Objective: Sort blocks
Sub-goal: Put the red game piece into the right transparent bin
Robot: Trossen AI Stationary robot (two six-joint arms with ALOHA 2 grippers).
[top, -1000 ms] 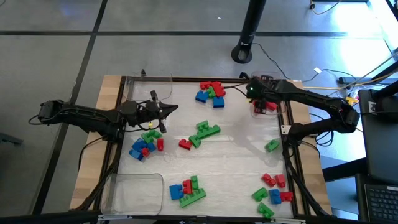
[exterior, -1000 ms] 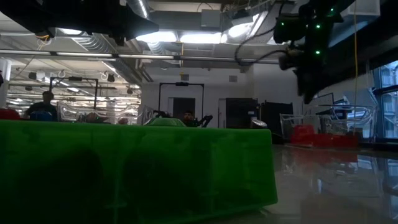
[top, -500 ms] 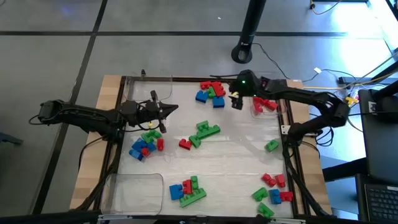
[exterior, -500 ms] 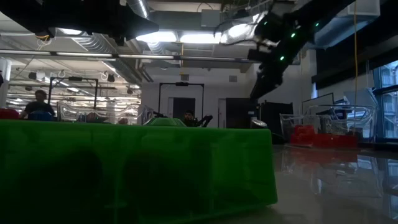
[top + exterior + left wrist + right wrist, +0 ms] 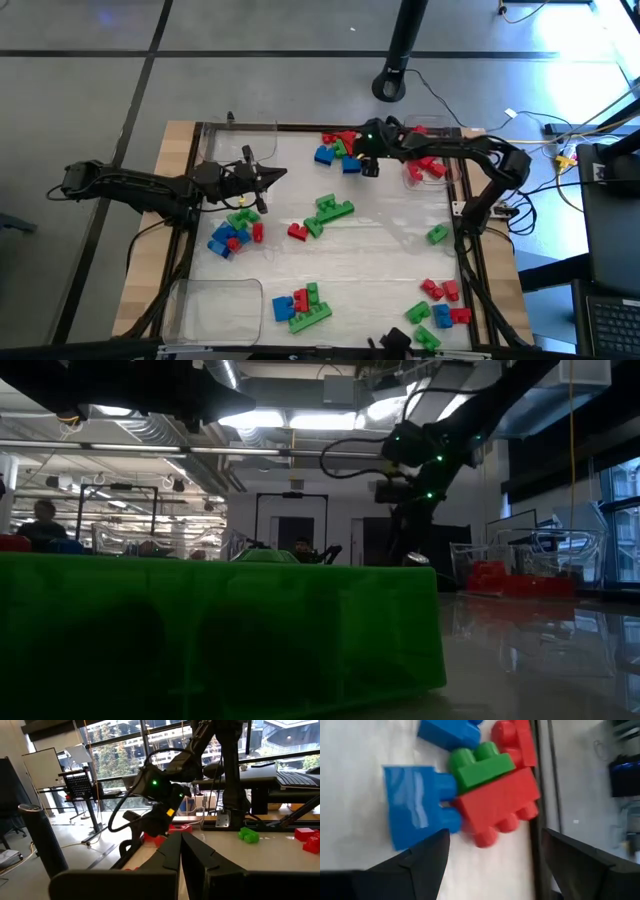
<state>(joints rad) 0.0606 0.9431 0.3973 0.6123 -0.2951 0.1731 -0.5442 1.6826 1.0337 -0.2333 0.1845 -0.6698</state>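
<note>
My left gripper (image 5: 181, 851) has its two dark fingers pressed together, empty. Beyond them the other arm (image 5: 162, 800) leans over red blocks (image 5: 172, 831); a green block (image 5: 248, 835) sits on the table (image 5: 265, 857).

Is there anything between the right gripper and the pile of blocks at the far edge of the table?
Nothing visible. The open right gripper hangs over the far pile, its fingers straddling the red studded brick, with the blue brick and green brick beside it.
</note>
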